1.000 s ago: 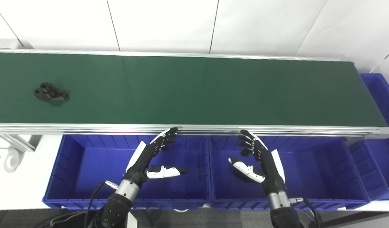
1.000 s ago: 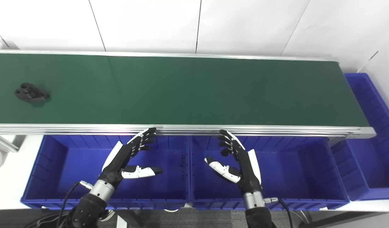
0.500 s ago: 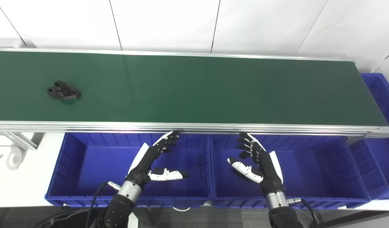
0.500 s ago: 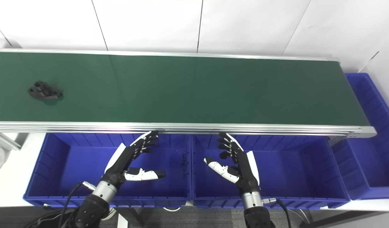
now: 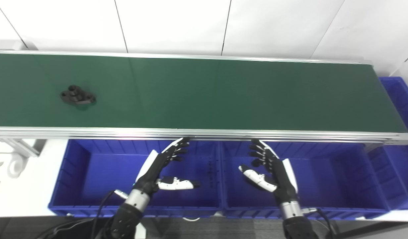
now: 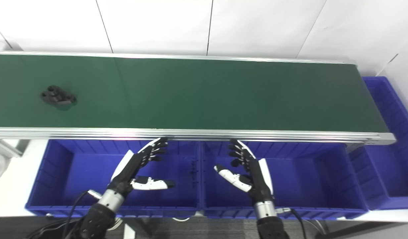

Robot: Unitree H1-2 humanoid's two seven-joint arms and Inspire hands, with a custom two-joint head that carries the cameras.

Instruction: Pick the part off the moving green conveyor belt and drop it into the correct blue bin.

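1. The green conveyor belt (image 5: pixel 204 94) spans the whole width, framed by silver rails
2. Three blue bins sit below and beside it: the left bin (image 5: pixel 91 172) and the middle bin (image 5: pixel 340 176) under the near rail, the right bin (image 5: pixel 398 99) past the belt's right end
3. The left hand (image 5: pixel 160 166) hovers over the left bin, fingers spread, thumb out, holding nothing
4. The right hand (image 5: pixel 270 166) hovers over the middle bin, likewise spread and empty
5. The black part (image 5: pixel 77 96) lies on the belt's left stretch, well apart from both hands
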